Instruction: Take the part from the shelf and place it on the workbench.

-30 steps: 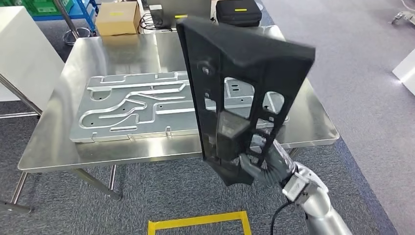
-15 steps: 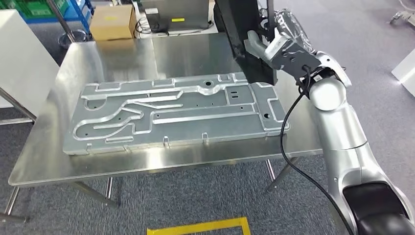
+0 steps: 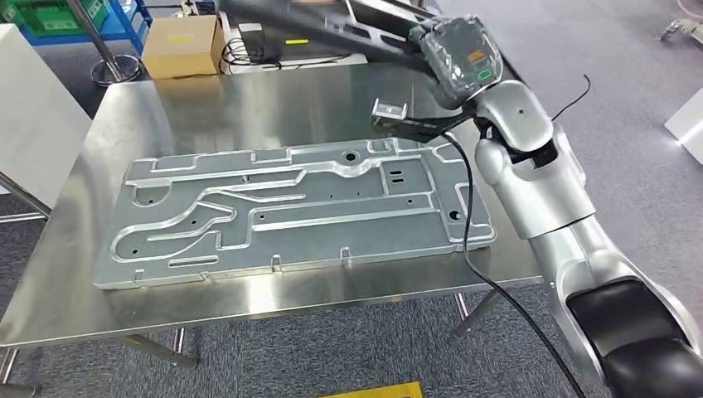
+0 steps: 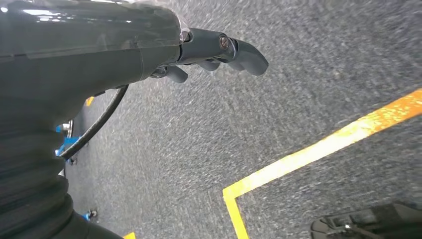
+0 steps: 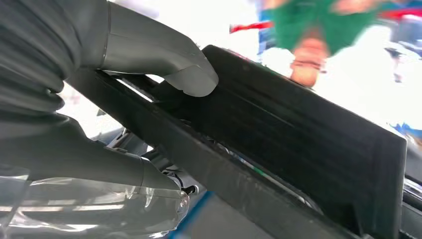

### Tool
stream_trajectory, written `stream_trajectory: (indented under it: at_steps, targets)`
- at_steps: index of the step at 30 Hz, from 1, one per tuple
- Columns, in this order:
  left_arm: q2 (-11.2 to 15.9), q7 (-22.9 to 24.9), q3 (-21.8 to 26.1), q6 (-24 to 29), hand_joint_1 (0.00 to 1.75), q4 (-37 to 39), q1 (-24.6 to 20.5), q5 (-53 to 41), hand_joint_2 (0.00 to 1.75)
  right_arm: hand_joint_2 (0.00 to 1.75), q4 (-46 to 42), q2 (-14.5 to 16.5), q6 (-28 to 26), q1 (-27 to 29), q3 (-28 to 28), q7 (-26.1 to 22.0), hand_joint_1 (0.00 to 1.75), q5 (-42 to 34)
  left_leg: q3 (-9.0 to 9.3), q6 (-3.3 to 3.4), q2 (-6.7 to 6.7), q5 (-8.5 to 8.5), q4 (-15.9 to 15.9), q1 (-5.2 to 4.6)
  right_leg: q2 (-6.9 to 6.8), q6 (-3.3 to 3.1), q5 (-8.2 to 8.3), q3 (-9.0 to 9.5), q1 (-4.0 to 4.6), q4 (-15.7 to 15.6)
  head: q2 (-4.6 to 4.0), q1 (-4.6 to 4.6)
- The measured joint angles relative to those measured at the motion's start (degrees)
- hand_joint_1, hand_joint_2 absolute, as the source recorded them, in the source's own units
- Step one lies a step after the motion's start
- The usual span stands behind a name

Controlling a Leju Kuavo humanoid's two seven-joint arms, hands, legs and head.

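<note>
Carpet (image 3: 332,348) comes first, grey, with a strip of yellow floor tape (image 3: 373,390) at the near edge, and the left hand (image 4: 219,50) hangs over that same carpet with its dark fingers curled in and nothing between them, out of the work.

Next out stands the stainless workbench (image 3: 249,298), and most of its top is taken by a large machined aluminium plate (image 3: 290,207) with milled channels and holes, lying flat with its long side across the bench. It leaves bare steel along the near edge and a wider band at the far side. In my judgement the plate is the main thing in the way: the part must either go on top of it or find the free far strip.

Above the far right of the bench the silver right arm reaches up and away. The right hand (image 3: 452,54) grips the black plastic part (image 3: 332,25), thumb (image 5: 169,64) pressed on one face and the other fingers underneath, so the long panel is clamped at one end. The part is held high and nearly level, stretching to the far left above the bench's far edge, probably so it passes over the bench before lowering. It touches nothing below.

Beyond the bench sit a cardboard box (image 3: 178,46), cables and blue shelving (image 3: 99,16).
</note>
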Motion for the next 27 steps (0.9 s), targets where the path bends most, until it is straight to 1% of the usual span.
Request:
stream_trajectory:
  at_steps: [1,2,3,4,5,6,7,8,9,10,11,12,13,15,16,17,18,19,20,21,22,23,24,25,26,27]
  targets:
    - [0.01,-0.01,-0.07,0.16,0.0,0.01,-0.14,-0.1,1.75,1.75,2.54,-0.01,-1.38,0.36,1.44,0.71,1.75,4.26,0.1,-0.31,0.02,-0.3,0.12,0.11,0.07,-0.34,-0.15,0.18,-0.05,-0.15,0.0,0.01]
    - [0.02,0.01,-0.16,0.3,0.0,0.02,-0.29,-0.23,1.75,1.75,5.35,-0.01,-2.62,0.72,2.8,1.32,1.75,7.16,-0.18,-0.61,-0.01,-0.89,0.93,0.21,0.07,-0.7,-0.31,0.43,-0.13,-0.28,0.0,0.0]
    - [0.04,0.02,-0.25,0.36,0.0,0.04,-0.42,-0.37,1.75,1.75,8.53,-0.07,-3.89,1.1,4.07,1.8,1.75,9.01,-1.11,-0.9,-0.06,-1.89,2.9,0.31,-0.01,-1.02,-0.46,0.72,-0.25,-0.42,0.0,0.0]
    - [0.04,0.02,-0.34,0.32,0.0,0.05,-0.48,-0.55,1.75,1.75,12.08,-0.14,-5.14,1.6,5.17,2.02,1.75,9.95,-2.8,-1.13,-0.11,-3.19,6.07,0.43,-0.16,-1.28,-0.64,0.98,-0.26,-0.49,0.0,-0.01]
    - [0.04,-0.01,-0.41,0.19,0.0,0.07,-0.48,-0.76,1.75,1.75,15.64,-0.21,-6.29,2.19,6.01,1.92,1.75,10.2,-5.05,-1.31,-0.13,-4.53,9.95,0.49,-0.31,-1.46,-0.85,1.18,-0.21,-0.5,0.0,-0.01]
    - [0.03,-0.11,-0.48,0.02,0.0,0.07,-0.41,-0.97,1.75,1.75,19.37,-0.28,-7.17,2.88,6.65,1.66,1.75,10.22,-7.35,-1.43,-0.12,-5.46,13.59,0.55,-0.4,-1.53,-1.05,1.36,-0.16,-0.5,0.0,-0.01]
    - [0.02,-0.29,-0.54,-0.11,0.0,0.07,-0.31,-1.15,1.75,1.75,22.88,-0.29,-7.64,3.69,7.13,1.37,1.75,10.19,-9.09,-1.47,-0.12,-5.49,15.86,0.58,-0.46,-1.54,-1.26,1.6,-0.1,-0.49,0.0,-0.01]
    - [0.01,-0.52,-0.63,-0.22,0.0,0.07,-0.22,-1.33,1.75,1.75,25.96,-0.29,-7.79,4.57,7.52,1.16,1.75,10.17,-9.9,-1.41,-0.13,-4.42,16.06,0.59,-0.48,-1.48,-1.49,1.87,-0.06,-0.48,0.0,-0.01]
    - [0.0,-0.73,-0.74,-0.33,0.0,0.07,-0.18,-1.49,1.75,1.31,28.75,-0.29,-7.86,5.46,7.85,1.04,1.31,10.17,-9.67,-1.21,-0.14,-2.37,14.11,0.58,-0.49,-1.39,-1.71,2.19,-0.04,-0.47,0.0,-0.01]
    - [0.01,-0.85,-0.87,-0.42,0.0,0.07,-0.16,-1.64,1.75,0.87,31.06,-0.31,-8.26,6.23,8.06,1.01,0.87,10.09,-8.58,-0.88,-0.15,0.25,10.5,0.51,-0.48,-1.29,-1.93,2.51,-0.01,-0.47,0.0,0.0]
    - [0.03,-0.87,-1.02,-0.51,0.0,0.07,-0.18,-1.77,1.75,0.44,33.02,-0.32,-8.83,6.72,8.21,0.98,0.44,9.92,-7.22,-0.47,-0.19,2.36,6.72,0.38,-0.46,-1.17,-2.14,2.78,0.05,-0.45,0.0,0.0]
    - [0.07,-0.84,-1.19,-0.57,0.0,0.07,-0.23,-1.85,1.75,0.0,34.61,-0.34,-9.45,7.02,8.26,0.86,0.0,9.7,-5.93,-0.09,-0.22,3.66,3.49,0.25,-0.37,-0.97,-2.32,2.96,0.11,-0.41,0.0,-0.01]
    - [0.11,-0.78,-1.35,-0.61,0.0,0.07,-0.29,-1.94,1.75,0.0,35.87,-0.36,-10.08,7.23,8.26,0.72,0.0,9.41,-5.09,0.22,-0.25,4.15,1.55,0.1,-0.32,-0.72,-2.44,3.07,0.15,-0.41,0.0,0.0]
    - [0.17,-0.65,-1.68,-0.57,0.0,0.07,-0.39,-2.13,1.75,0.0,37.69,-0.36,-10.6,7.55,8.26,0.47,0.0,8.95,-4.44,0.71,-0.29,3.84,0.47,-0.01,-0.26,-0.06,-2.51,3.29,0.15,-0.58,0.0,-0.01]
    - [0.18,-0.59,-1.77,-0.54,0.0,0.07,-0.36,-2.21,1.75,0.0,38.29,-0.36,-10.68,7.59,8.26,0.44,0.0,8.77,-4.16,0.95,-0.26,3.97,0.2,0.12,-0.3,0.27,-2.58,3.45,0.1,-0.64,0.0,-0.01]
    - [0.19,-0.62,-1.82,-0.5,0.0,0.07,-0.32,-2.19,1.31,0.0,38.8,-0.35,-10.65,7.48,8.26,0.41,0.0,8.63,-3.82,1.2,-0.23,4.12,-0.21,0.26,-0.31,0.58,-2.94,3.46,0.07,-0.29,0.0,-0.01]
    - [0.2,-0.78,-1.82,-0.42,0.0,0.07,-0.3,-1.97,0.87,0.0,39.27,-0.33,-10.53,7.29,8.26,0.29,0.0,8.48,-3.49,1.47,-0.18,4.32,-0.62,0.42,-0.31,0.86,-3.87,2.99,0.03,1.02,0.0,0.0]
    - [0.21,-0.97,-1.8,-0.32,0.0,0.07,-0.32,-1.62,0.44,0.0,39.75,-0.27,-10.4,7.23,8.25,0.15,0.0,8.28,-3.25,1.67,-0.13,4.46,-0.89,0.52,-0.32,1.12,-5.34,1.92,-0.06,3.49,0.0,0.01]
    - [0.22,-1.03,-1.78,-0.24,0.0,0.07,-0.37,-1.28,0.0,0.0,40.14,-0.2,-10.32,7.21,8.22,0.0,0.0,8.06,-3.19,1.83,-0.13,4.47,-0.95,0.5,-0.32,1.35,-7.12,0.3,-0.13,6.92,0.0,0.01]
    - [0.22,-0.86,-1.75,-0.22,0.0,0.07,-0.4,-0.98,0.0,0.0,40.44,-0.14,-10.25,7.18,8.19,-0.19,0.0,7.82,-3.19,1.95,-0.13,4.47,-0.92,0.48,-0.32,1.56,-8.72,-1.55,-0.21,10.66,0.0,0.01]
    - [0.22,-0.5,-1.73,-0.3,0.0,0.07,-0.37,-0.89,0.0,0.0,40.66,-0.1,-10.18,7.11,8.17,-0.32,0.0,7.63,-3.19,1.96,-0.14,4.43,-0.88,0.47,-0.33,1.74,-9.53,-2.96,-0.28,13.43,0.0,0.01]
    - [0.22,-0.06,-1.72,-0.44,0.0,0.07,-0.33,-0.93,0.0,0.0,40.8,-0.09,-10.07,6.92,8.15,-0.43,0.0,7.54,-3.16,1.92,-0.15,4.38,-0.81,0.48,-0.35,1.88,-9.27,-3.44,-0.37,14.33,0.0,0.01]
    - [0.22,0.26,-1.72,-0.57,0.0,0.07,-0.3,-0.97,0.0,0.0,40.91,-0.09,-9.93,6.68,8.15,-0.53,0.0,7.49,-3.11,1.83,-0.16,4.31,-0.72,0.5,-0.38,1.97,-8.03,-2.84,-0.49,13.05,0.0,0.01]
    - [0.21,0.39,-1.72,-0.68,0.0,0.07,-0.28,-0.99,0.0,0.0,40.98,-0.09,-9.8,6.41,8.15,-0.57,0.0,7.49,-3.06,1.69,-0.16,4.21,-0.59,0.52,-0.41,1.99,-6.18,-1.2,-0.62,9.85,0.0,0.01]
    - [0.2,0.45,-1.72,-0.74,0.0,0.07,-0.29,-0.86,0.0,0.0,41.06,-0.09,-9.75,6.11,8.15,-0.6,0.0,7.43,-3.06,1.48,-0.17,4.08,-0.41,0.49,-0.43,1.91,-4.57,0.86,-0.69,5.82,0.0,0.01]
    - [0.19,0.48,-1.69,-0.76,0.0,0.07,-0.31,-0.51,0.0,0.0,41.12,-0.09,-9.81,5.88,8.11,-0.66,0.0,7.25,-3.11,1.22,-0.18,3.96,-0.13,0.41,-0.4,1.66,-3.4,2.56,-0.65,2.53,0.0,0.0]
